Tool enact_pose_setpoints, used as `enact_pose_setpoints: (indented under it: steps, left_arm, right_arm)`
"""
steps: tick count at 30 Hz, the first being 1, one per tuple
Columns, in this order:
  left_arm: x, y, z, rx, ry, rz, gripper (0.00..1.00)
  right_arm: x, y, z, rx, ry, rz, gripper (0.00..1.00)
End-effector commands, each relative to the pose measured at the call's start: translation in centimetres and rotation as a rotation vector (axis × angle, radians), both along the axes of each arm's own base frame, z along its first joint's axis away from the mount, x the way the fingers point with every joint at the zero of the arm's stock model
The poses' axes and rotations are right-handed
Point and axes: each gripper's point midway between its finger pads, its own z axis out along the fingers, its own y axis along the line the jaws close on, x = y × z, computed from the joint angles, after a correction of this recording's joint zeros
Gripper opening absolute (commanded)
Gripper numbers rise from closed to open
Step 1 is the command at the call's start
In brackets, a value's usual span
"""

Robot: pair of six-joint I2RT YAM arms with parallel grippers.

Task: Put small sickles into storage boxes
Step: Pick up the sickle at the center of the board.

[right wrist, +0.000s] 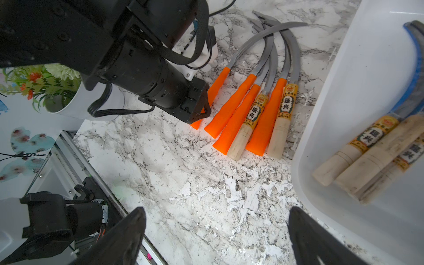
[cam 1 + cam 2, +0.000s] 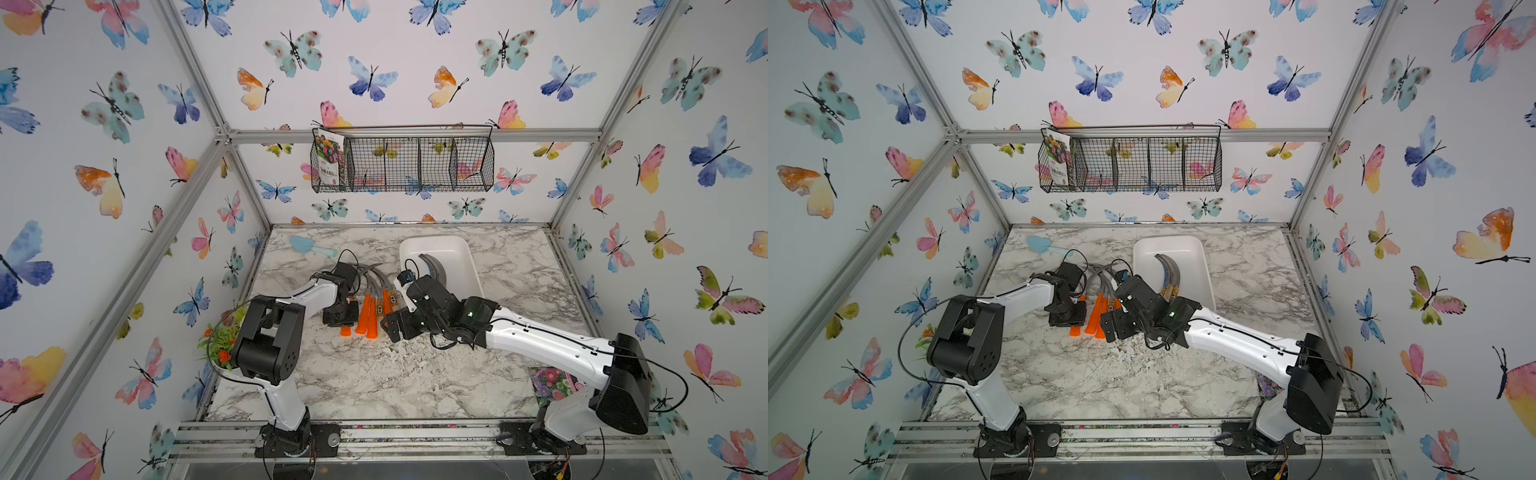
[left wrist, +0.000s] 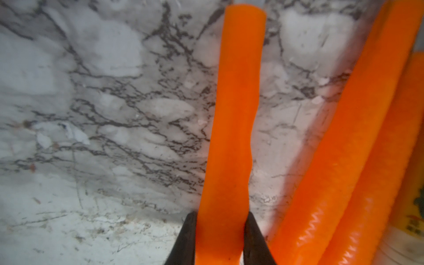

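Left tool [image 3: 221, 238] is pinching the end orange-handled sickle [image 3: 238, 103], which is lying flat on the surface [image 3: 91, 114]. The other sickles [image 1: 259, 110] are lying just beside that tool with blades overlapping, so lifting risks snagging them. Right tool [image 1: 216, 211] is hanging with jaws apart and empty. The white tray [image 1: 344, 91] beside it is holding wooden-handled sickles [image 1: 367, 146]. The arms risk clashing on transfer.

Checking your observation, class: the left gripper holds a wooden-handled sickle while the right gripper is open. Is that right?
No: the left wrist view shows the left gripper holds an orange-handled sickle, not wooden. The right gripper is open.
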Motion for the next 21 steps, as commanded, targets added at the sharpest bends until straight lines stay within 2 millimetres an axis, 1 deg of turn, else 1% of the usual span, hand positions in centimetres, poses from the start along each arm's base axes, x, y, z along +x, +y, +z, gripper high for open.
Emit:
enact_pose_setpoints:
  steps: [1,6,11,19,21]
  left_arm:
    - [-0.3,-0.6,0.9,-0.043,-0.020,-0.003,0.06]
    - [-0.2,-1.0,2.7,-0.070,-0.051,0.004,0.06]
    - [-0.1,-1.2,4.0,-0.078,-0.072,0.008,0.06]
    - [0.2,-1.4,4.9,-0.090,-0.090,0.018,0.06]
    - [0.2,-1.4,4.7,-0.089,-0.087,0.021,0.06]
  right_arm:
    - [-0.1,-0.4,0.7,-0.008,-0.016,-0.007,0.99]
    - [0.0,-0.4,0.8,-0.008,-0.019,-0.009,0.99]
    - [0.0,-0.4,1.1,-0.008,-0.026,-0.007,0.98]
    - [0.1,-0.4,1.2,-0.012,-0.034,-0.001,0.98]
    - [0.0,-0.5,1.2,-0.012,-0.032,-0.002,0.98]
